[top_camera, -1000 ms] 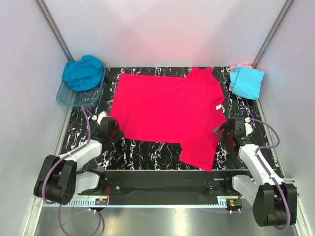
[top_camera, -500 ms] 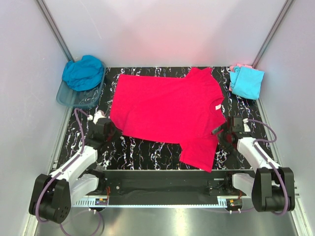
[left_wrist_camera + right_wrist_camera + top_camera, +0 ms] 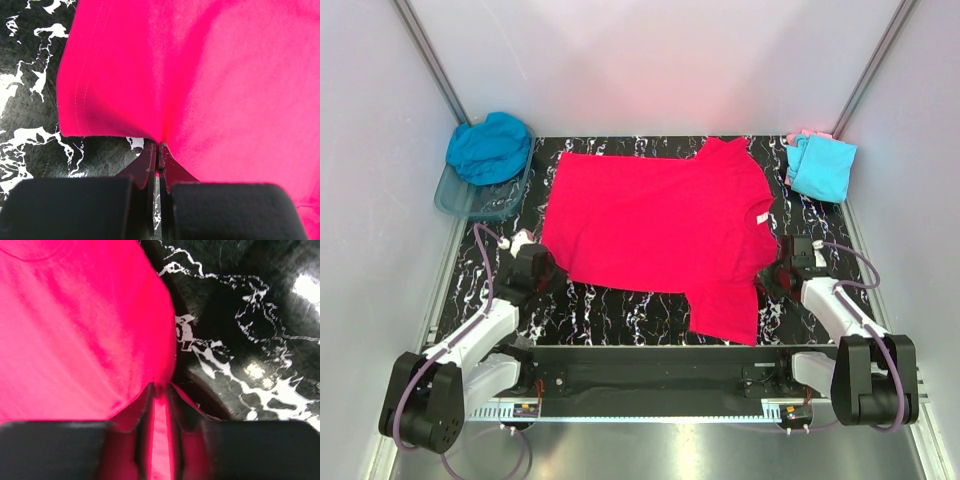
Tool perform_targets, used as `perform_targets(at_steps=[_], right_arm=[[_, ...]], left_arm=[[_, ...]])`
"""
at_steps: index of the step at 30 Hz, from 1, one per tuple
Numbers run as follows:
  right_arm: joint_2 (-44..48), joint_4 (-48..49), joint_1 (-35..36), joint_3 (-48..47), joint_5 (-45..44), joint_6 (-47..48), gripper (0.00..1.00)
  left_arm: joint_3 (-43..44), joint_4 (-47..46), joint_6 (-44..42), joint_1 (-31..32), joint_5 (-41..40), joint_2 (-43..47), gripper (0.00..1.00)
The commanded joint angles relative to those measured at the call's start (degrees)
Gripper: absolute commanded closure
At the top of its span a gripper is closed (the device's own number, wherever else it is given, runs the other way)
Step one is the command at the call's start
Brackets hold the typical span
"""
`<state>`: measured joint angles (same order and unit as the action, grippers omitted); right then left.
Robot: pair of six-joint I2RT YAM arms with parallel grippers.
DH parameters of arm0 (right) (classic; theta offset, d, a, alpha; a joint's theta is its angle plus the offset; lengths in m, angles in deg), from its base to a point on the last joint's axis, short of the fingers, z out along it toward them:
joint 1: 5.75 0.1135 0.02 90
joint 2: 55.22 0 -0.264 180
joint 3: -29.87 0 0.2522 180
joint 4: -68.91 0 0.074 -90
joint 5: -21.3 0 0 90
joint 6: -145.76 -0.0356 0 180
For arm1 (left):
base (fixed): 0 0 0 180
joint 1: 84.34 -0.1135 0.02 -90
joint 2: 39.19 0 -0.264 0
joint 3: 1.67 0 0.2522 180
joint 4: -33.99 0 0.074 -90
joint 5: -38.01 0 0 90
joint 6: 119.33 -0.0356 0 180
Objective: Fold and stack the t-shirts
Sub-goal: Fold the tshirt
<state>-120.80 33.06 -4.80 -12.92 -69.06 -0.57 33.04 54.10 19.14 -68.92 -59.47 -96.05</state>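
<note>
A bright pink-red t-shirt [image 3: 660,230] lies spread flat on the black marbled table [image 3: 620,305], its neck to the right. My left gripper [image 3: 544,266] is at the shirt's near left corner. In the left wrist view it [image 3: 159,146] is shut, with the hem of the red cloth [image 3: 210,75] pinched at its tips. My right gripper [image 3: 771,274] is at the shirt's right edge by the near sleeve. In the right wrist view it [image 3: 161,387] is shut on a fold of red cloth [image 3: 75,330] that runs down between the fingers.
A teal-blue t-shirt [image 3: 490,148] is heaped in a clear bluish tub [image 3: 460,202] at the back left. At the back right corner a folded light cyan t-shirt [image 3: 820,168] lies on a pale pink one [image 3: 808,134]. Grey walls stand close on both sides.
My right gripper has gone from open to shut on the shirt's right edge, and the near sleeve has shifted slightly. My left gripper stays shut on the corner, its arm barely moved.
</note>
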Motion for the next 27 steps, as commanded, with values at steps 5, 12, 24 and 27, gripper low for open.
perform_targets(at_steps=[5, 12, 24, 27], right_arm=[[5.5, 1.2, -0.2, -0.1, 0.1, -1.5, 1.00], [9.7, -1.8, -0.3, -0.9, -0.9, -1.1, 1.00], [15.7, -10.7, -0.7, -3.9, -3.2, 2.1, 1.00], [16.3, -11.7, -0.6, -4.6, -2.7, 2.0, 1.00]], left_arm=[[0.3, 0.1, 0.0, 0.2, -1.0, 3.0, 1.00], [-1.7, 4.2, 1.2, 0.9, -2.1, 9.7, 1.00], [-7.5, 13.9, 6.0, 6.0, -2.6, 22.8, 1.00], [-8.3, 17.5, 8.1, 9.1, -4.0, 26.4, 1.00]])
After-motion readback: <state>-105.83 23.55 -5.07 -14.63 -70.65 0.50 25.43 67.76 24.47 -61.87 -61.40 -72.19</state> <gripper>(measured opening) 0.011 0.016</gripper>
